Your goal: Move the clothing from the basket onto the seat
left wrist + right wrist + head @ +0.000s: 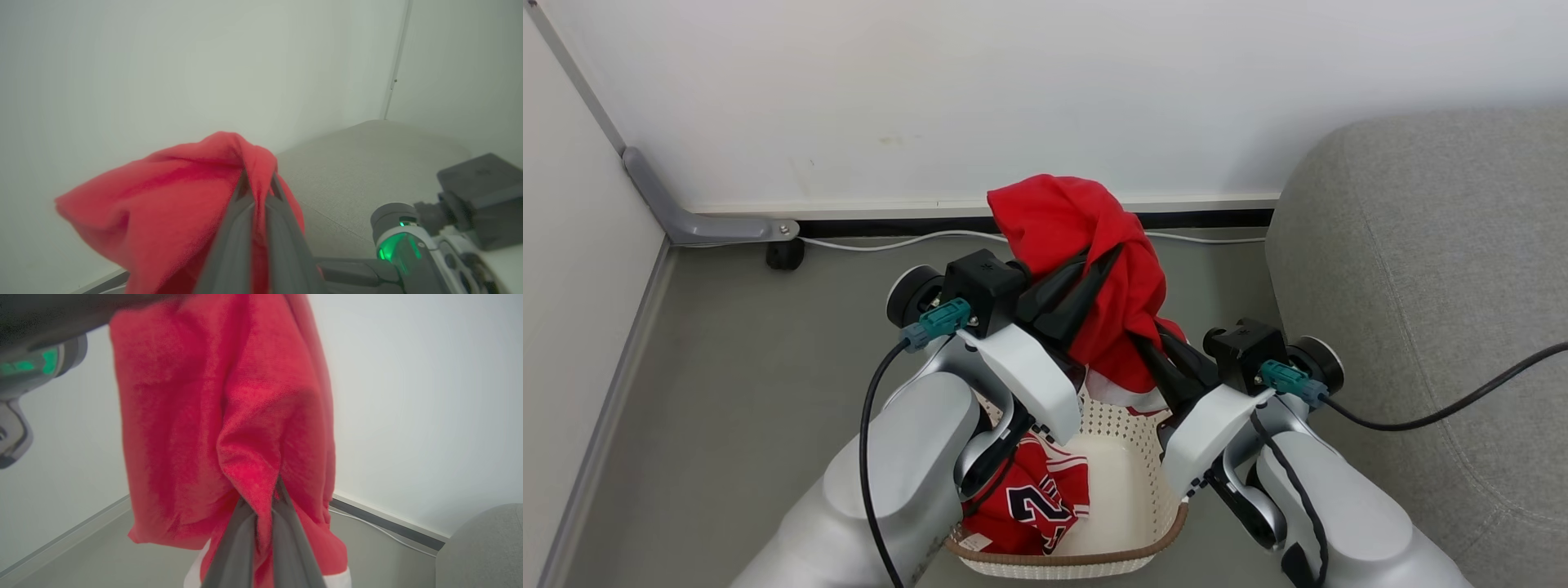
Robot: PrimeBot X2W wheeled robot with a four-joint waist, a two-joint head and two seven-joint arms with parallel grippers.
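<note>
Head view: the left gripper and the right gripper are both clamped on the plain red shirt. They hold it bunched above the far end of the basket, which sits at 6 o'clock. The jersey lies in the basket's near left corner, partly under the left forearm. The sofa fills the picture from 2 to 4 o'clock, just beside the basket on the floor.

Left wrist view: the gripper has its two fingers pressed together with a fold of shirt pinched between the tips. The cloth hangs toward 8 o'clock. The sofa's grey top lies at 3 o'clock, apart from the cloth.

Right wrist view: this gripper is also closed on a fold. The shirt rises to 12 o'clock, and its white hem band dangles at 5 o'clock. A corner of the sofa shows at 4 o'clock.

The step in hand looks like the carry across to the sofa. To do it well, I would keep both grips firm and lift until the hem clears the basket rim. Both arms should then swing together toward 3 o'clock, so the cloth is not pulled out of either pinch. The grippers should let go only once the shirt is well over the cushion. A low hem could snag the rim and drag the basket.
</note>
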